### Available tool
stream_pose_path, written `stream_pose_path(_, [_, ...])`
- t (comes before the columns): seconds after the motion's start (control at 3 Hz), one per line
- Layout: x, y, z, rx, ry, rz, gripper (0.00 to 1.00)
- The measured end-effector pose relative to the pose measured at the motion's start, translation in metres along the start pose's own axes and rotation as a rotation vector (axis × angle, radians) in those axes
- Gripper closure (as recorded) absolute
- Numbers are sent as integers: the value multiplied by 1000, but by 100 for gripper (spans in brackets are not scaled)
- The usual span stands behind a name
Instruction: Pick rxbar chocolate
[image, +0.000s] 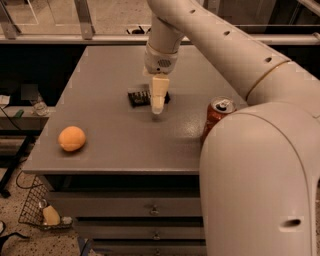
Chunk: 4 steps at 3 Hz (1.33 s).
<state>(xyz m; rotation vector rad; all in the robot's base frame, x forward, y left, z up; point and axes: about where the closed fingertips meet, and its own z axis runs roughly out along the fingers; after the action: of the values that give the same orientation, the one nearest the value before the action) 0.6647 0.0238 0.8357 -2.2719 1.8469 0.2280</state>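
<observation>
The rxbar chocolate (139, 97) is a small flat black bar with pale lettering, lying near the middle of the grey table (115, 135). My gripper (157, 106) points down in front of the bar's right end and covers part of it. Its cream fingers (158, 92) reach close to the tabletop.
A round orange fruit (71, 138) lies near the table's front left corner. A red soda can (216, 116) stands at the right, partly behind my arm, which fills the lower right. Drawers sit below the tabletop. A wire basket (42, 212) stands on the floor at the left.
</observation>
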Motion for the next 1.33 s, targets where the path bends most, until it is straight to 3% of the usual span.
stream_pose_path(0.33, [2,2,9,-14,-4,5,16])
stream_pose_path(0.67, [2,4,18,-29,-10,7,38])
stream_pose_path(1.33, [-1,3,6,-31,-10,7,84])
